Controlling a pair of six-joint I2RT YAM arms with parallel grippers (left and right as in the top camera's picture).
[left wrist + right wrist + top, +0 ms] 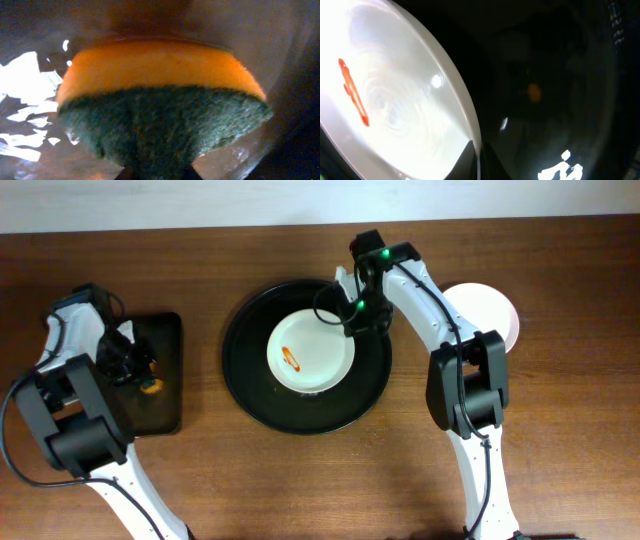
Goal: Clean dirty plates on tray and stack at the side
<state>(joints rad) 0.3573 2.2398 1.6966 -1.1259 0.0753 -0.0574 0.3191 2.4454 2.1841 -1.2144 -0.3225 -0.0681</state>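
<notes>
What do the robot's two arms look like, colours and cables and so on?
The left arm and right arm look alike: white, tube-like links joined by boxy black joint housings. Thin black cables run along the links in loose loops. The right arm has two small green lights near its wrist end. No lettering or other markings can be made out.

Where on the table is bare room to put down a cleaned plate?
Bare tabletop lies beyond the white plate, toward the right edge, and in front of the round tray, toward the near edge. The strip between round tray and small tray is narrow. Crowded: where the right gripper meets the smeared plate.
</notes>
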